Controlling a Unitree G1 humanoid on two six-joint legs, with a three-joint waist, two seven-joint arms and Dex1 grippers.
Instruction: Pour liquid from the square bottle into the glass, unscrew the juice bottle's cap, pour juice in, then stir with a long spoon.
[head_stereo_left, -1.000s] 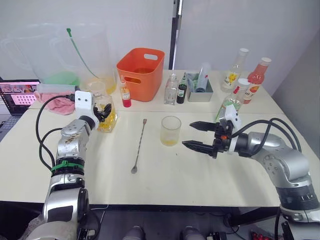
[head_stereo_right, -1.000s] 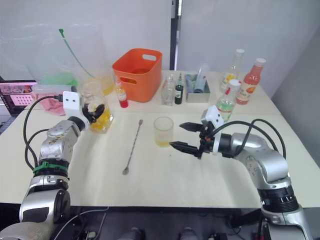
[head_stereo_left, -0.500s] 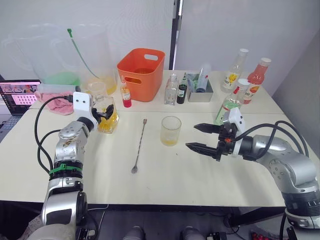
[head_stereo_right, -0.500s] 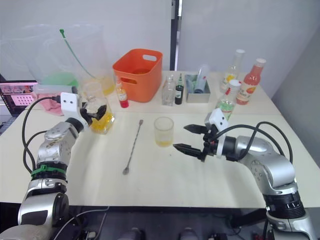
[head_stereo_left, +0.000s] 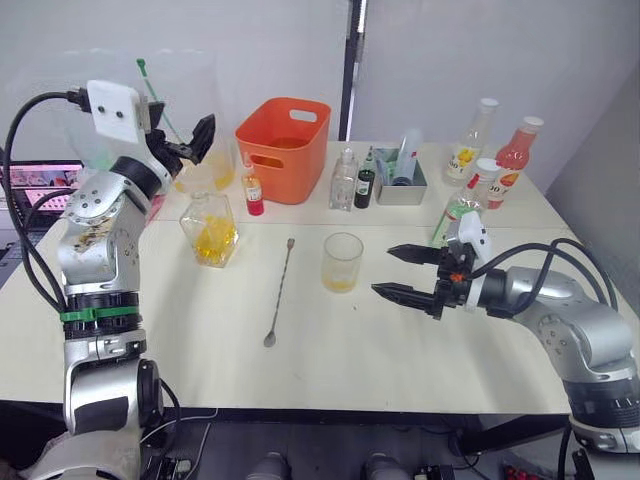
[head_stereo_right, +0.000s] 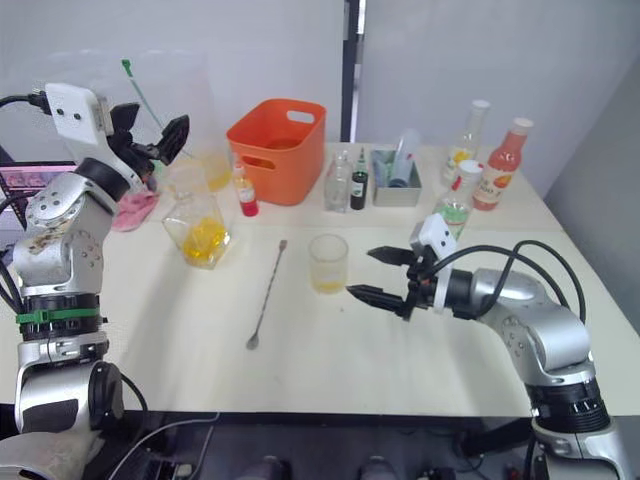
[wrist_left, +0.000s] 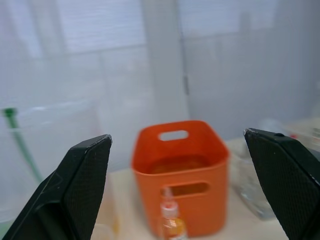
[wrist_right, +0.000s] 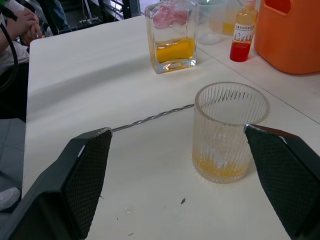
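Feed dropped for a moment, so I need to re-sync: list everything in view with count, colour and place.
Square bottle: 1, clear with yellow liquid, table left, standing free.
Glass: 1, clear, yellow liquid at the bottom, table centre.
Long spoon: 1, silver, flat on the table left of the glass.
Juice bottle: 1, greenish with white cap, behind the right gripper.
Orange bin: 1, back centre.
Small red-liquid bottle: 1, left of the bin.
Grey tray: 1, right of the bin, holding a clear plastic tube and packets.
Pink bottle: 1, back right.
Left gripper: raised, fingers open.
Right gripper: right of the glass, fingers open.
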